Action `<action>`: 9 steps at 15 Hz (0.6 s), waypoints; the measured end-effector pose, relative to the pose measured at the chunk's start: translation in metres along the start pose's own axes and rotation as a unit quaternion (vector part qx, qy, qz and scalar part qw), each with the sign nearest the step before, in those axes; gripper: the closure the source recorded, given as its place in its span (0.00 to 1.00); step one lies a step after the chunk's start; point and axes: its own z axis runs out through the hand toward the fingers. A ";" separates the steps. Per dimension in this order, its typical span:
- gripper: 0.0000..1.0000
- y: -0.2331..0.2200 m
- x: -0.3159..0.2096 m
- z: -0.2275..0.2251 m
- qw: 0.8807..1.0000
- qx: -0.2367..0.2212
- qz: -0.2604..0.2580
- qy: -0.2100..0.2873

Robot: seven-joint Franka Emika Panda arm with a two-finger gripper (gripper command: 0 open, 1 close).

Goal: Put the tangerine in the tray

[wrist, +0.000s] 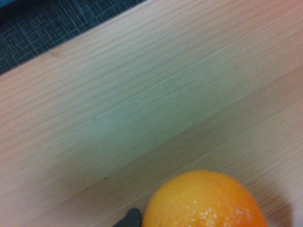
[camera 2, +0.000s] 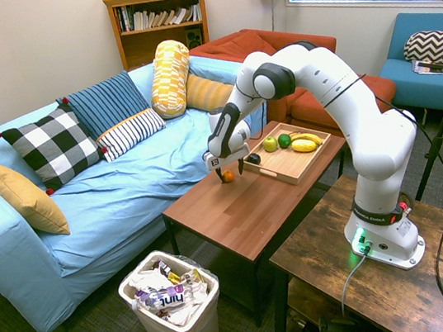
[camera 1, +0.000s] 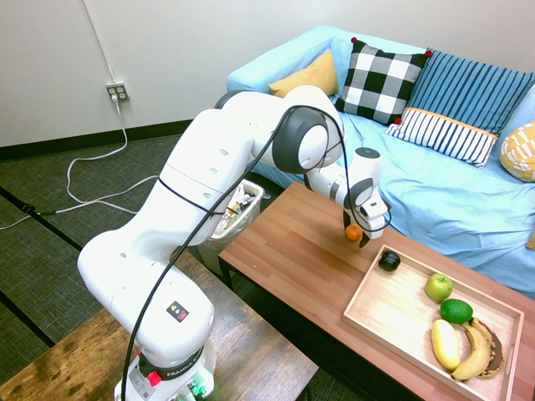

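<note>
The desk (camera 1: 288, 238) is smooth, striped wood with a soft sheen; the tray (camera 1: 401, 292) is paler, matt wood. The tangerine (wrist: 203, 201) has glossy, finely pitted peel. The sofa (camera 2: 126, 197) wears wrinkled cloth; the arm (camera 1: 205, 159) looks like smooth plastic.

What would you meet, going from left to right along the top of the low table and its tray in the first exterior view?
Tangerine, avocado, green apple, lime, bananas.
</note>
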 end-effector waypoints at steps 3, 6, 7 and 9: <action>1.00 -0.001 -0.001 0.000 1.000 0.000 -0.002 -0.004; 1.00 -0.003 -0.001 -0.002 1.000 -0.001 -0.004 -0.006; 1.00 -0.004 -0.001 -0.003 1.000 -0.002 -0.004 -0.007; 1.00 -0.006 -0.003 -0.004 1.000 -0.001 -0.006 -0.009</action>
